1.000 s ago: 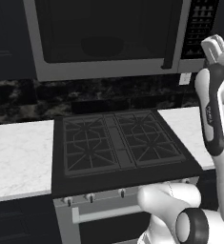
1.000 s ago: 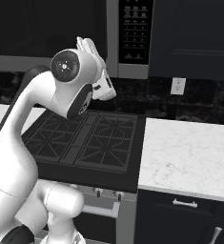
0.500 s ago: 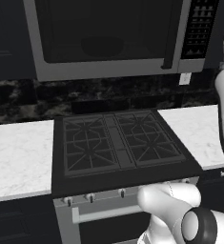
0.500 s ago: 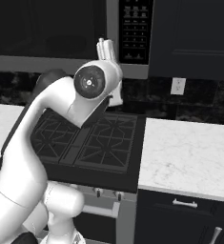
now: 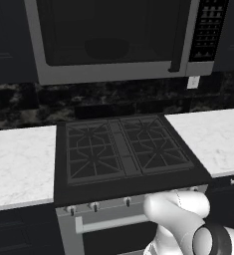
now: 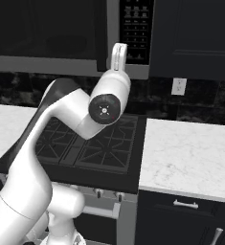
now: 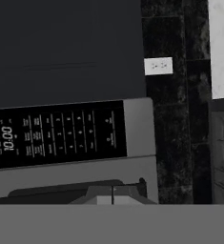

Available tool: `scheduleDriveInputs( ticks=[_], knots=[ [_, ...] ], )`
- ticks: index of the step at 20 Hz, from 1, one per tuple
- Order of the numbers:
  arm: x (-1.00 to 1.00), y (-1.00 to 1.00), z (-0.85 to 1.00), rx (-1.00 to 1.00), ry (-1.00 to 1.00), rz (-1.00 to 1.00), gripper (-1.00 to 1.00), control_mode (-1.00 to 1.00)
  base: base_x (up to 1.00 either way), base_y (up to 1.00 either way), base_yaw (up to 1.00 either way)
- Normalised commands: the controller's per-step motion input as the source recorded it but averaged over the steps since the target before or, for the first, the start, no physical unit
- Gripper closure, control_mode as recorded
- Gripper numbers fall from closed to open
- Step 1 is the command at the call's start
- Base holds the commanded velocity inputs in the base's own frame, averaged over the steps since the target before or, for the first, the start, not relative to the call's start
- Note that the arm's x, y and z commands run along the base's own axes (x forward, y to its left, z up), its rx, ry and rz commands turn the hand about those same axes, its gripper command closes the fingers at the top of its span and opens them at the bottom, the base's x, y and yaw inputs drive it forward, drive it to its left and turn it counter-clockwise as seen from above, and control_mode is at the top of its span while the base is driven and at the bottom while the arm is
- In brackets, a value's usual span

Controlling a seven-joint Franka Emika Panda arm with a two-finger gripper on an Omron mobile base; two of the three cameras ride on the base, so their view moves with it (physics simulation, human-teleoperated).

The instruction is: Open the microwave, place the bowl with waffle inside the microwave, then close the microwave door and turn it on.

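The microwave door sits shut above the stove; its dark vertical handle runs top to bottom just left of the keypad. My gripper, clenched and empty, points up just below the keypad, right of the handle.

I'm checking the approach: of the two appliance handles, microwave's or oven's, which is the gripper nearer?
The dark vertical microwave door handle: the shut gripper is raised just right of it, below the keypad. The steel oven bar handle runs horizontally, far lower, below the stove.
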Motion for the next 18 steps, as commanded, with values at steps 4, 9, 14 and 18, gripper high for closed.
scheduleDriveInputs(
  ticks=[4, 9, 14, 18],
  knots=[
    [0.0, 0.0, 0.12, 0.08, -0.07, 0.0, 1.0, -1.0, 0.0, 0.0, 0.0],
    [0.0, 0.0, 0.0, 0.0, 0.0, 0.0, 1.0, -1.0, 0.0, 0.0, 0.0],
    [0.0, 0.0, 0.0, 0.0, 0.0, 0.0, 1.0, -1.0, 0.0, 0.0, 0.0],
    [0.0, 0.0, 0.0, 0.0, 0.0, 0.0, 1.0, -1.0, 0.0, 0.0, 0.0]
  ],
)
